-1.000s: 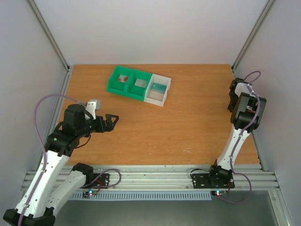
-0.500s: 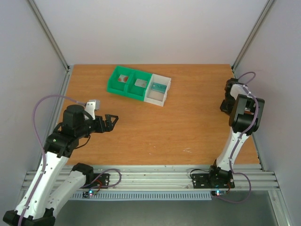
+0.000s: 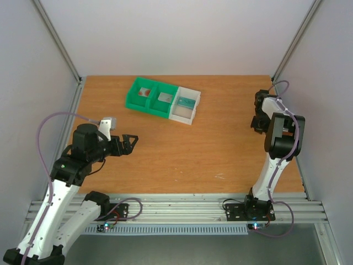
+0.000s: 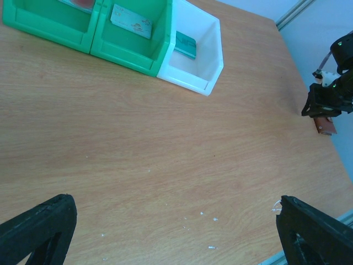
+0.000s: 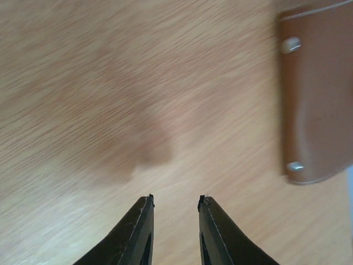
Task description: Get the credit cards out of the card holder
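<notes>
1. Left gripper point(image 3: 131, 143): jaws spread fully wide with nothing between them, over the left-centre of the orange-brown wood-grain table point(image 3: 220, 149).
2. Right gripper point(image 5: 175, 201): its black fingers point(image 5: 140, 232) stand a narrow slot apart. Only wood grain shows in the gap, so it grips nothing.
3. Small brown leather-look card holder point(image 5: 317, 94): lies flat on the table, outer face up, with 2 small metal studs point(image 5: 290, 44) along 1 side. In the right wrist view it sits ahead and to the right of the fingertips, apart from them, and its right part is cut off by the frame.
4. In the left wrist view the card holder is just below the right gripper, close inside the table's right edge. In the top view the arm hides it.
5. 2 green plastic bins point(image 4: 129, 55) and 1 white plastic bin point(image 4: 190, 81) touch side by side in a slanted row at the far centre-left, well apart from both grippers.
6. Cards, 1 per bin:
   - the flat red card point(image 3: 144, 92) is in the left green bin
   - the pale greyish card point(image 4: 130, 21) is in the middle green bin
   - the teal card point(image 4: 186, 44) is in the white bin
7. Room: a broad stretch of open wood lies between the bins, the left gripper and the right gripper.
8. Tight side: the right arm stands near the grey side wall point(image 3: 331, 110) and the slanted aluminium frame post point(image 3: 295, 38).
</notes>
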Available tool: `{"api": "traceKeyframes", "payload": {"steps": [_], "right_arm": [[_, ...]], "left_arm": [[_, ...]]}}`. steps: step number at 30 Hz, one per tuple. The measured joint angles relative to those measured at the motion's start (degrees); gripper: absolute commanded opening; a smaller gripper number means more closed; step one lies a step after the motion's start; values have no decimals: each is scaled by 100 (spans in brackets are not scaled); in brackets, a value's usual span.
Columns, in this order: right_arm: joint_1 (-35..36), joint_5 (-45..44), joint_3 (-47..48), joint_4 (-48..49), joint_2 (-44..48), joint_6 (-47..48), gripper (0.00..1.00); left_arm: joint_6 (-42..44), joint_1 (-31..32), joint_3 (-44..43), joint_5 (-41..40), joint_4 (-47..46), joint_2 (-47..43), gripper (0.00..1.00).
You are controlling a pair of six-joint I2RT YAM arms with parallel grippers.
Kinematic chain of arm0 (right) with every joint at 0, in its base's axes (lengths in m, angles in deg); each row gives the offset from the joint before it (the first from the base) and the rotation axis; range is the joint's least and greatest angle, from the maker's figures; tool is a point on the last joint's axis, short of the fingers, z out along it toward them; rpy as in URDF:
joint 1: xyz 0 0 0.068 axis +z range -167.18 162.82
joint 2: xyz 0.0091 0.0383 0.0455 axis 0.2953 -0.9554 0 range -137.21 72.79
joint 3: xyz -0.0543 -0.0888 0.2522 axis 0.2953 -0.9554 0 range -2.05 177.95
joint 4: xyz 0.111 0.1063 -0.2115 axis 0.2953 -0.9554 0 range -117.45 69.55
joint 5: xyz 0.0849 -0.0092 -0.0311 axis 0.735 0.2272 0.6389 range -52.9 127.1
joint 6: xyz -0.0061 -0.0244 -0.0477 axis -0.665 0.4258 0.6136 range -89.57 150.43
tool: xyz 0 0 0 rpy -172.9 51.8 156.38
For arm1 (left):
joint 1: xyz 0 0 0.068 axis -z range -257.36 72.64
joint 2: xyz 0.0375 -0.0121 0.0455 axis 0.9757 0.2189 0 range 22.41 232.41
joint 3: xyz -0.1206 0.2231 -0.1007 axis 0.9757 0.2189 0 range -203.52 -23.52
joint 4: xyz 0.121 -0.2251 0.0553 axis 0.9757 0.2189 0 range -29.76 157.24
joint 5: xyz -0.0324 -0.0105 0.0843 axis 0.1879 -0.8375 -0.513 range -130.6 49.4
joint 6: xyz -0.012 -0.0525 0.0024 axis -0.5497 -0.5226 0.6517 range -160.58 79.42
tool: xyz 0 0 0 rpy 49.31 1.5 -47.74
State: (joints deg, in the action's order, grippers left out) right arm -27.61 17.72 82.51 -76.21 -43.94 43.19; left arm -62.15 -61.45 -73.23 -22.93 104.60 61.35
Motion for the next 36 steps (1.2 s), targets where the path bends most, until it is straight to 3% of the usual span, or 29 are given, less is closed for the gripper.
{"api": "traceKeyframes", "payload": {"steps": [5, 14, 36], "right_arm": [[-254, -509, 293, -122, 0, -129, 35], [-866, -573, 723, -116, -31, -332, 54], [-970, -695, 1921, -282, -1377, -212, 54]], "left_arm": [[-2, 0, 0, 0, 0, -33, 99], [0, 0, 0, -17, 2, -35, 99], [24, 0, 0, -157, 2, 17, 99]]}}
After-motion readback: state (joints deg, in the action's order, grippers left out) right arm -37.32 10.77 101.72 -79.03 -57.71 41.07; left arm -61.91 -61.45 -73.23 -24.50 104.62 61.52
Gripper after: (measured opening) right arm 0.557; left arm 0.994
